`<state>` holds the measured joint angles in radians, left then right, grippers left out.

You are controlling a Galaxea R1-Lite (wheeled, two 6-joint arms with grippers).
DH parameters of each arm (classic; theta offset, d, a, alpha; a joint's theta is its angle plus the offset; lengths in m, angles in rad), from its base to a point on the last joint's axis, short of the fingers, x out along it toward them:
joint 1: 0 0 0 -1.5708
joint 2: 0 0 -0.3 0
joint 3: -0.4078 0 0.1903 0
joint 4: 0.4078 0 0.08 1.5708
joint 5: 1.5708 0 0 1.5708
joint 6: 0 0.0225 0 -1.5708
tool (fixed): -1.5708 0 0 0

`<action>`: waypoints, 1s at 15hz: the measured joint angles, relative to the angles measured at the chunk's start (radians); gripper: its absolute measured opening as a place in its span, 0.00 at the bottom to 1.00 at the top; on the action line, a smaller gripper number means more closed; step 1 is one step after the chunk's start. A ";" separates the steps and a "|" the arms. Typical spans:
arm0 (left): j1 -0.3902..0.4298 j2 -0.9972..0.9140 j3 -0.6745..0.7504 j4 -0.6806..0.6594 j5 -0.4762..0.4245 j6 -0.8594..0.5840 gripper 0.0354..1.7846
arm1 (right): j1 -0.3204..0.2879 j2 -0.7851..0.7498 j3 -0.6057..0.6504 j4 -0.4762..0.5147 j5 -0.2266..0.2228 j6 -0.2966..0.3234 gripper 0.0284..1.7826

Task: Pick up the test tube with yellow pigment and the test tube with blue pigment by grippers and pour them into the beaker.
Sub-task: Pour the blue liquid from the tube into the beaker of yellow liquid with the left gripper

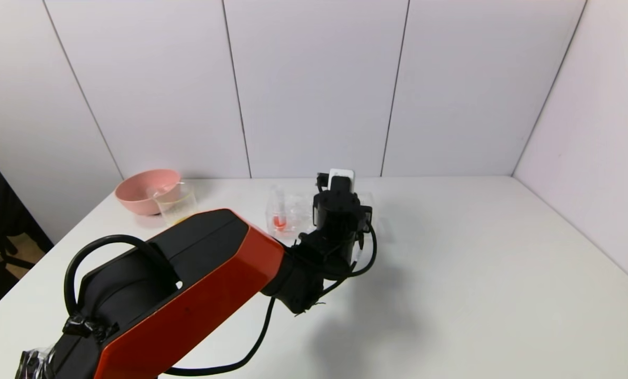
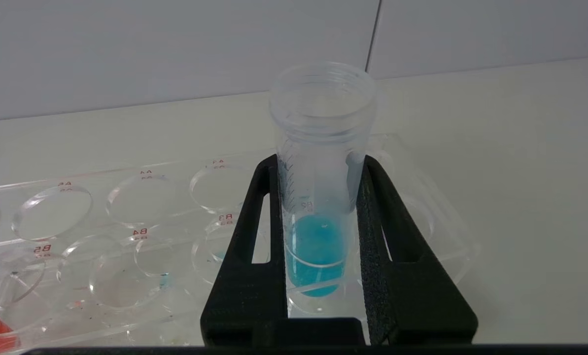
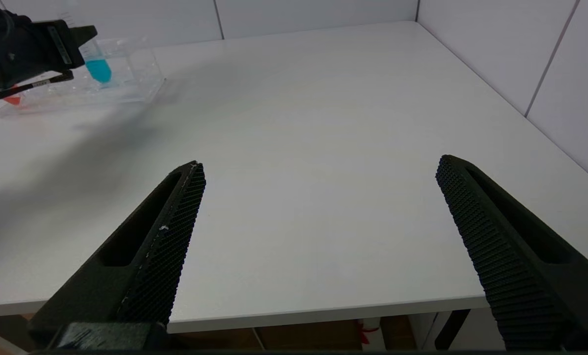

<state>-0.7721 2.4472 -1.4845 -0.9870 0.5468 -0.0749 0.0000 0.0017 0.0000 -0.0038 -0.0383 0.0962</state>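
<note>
The test tube with blue pigment (image 2: 317, 246) is a clear tube with blue liquid at its rounded bottom. My left gripper (image 2: 319, 162) is shut on it, one black finger pressed against each side, and its lower end sits inside the clear rack (image 2: 126, 231). From the right wrist view the same tube (image 3: 98, 69) shows in the left gripper (image 3: 79, 39) over the rack (image 3: 126, 88). The beaker (image 1: 175, 206) holds yellowish liquid at the back left. The test tube with yellow pigment is out of view. My right gripper (image 3: 319, 162) hangs open and empty over the table's near edge.
A pink bowl (image 1: 141, 185) stands right behind the beaker. A tube with red liquid (image 1: 279, 218) stands in the rack (image 1: 292, 202), on the side towards the beaker. White wall panels close off the back and right side of the white table (image 1: 477, 273).
</note>
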 joint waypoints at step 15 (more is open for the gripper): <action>-0.038 -0.163 0.000 0.147 0.024 0.001 0.23 | 0.000 0.000 0.000 0.000 0.000 0.000 0.96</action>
<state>-0.8100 2.2843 -1.4845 -0.8404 0.5704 -0.0740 0.0000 0.0017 0.0000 -0.0038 -0.0383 0.0962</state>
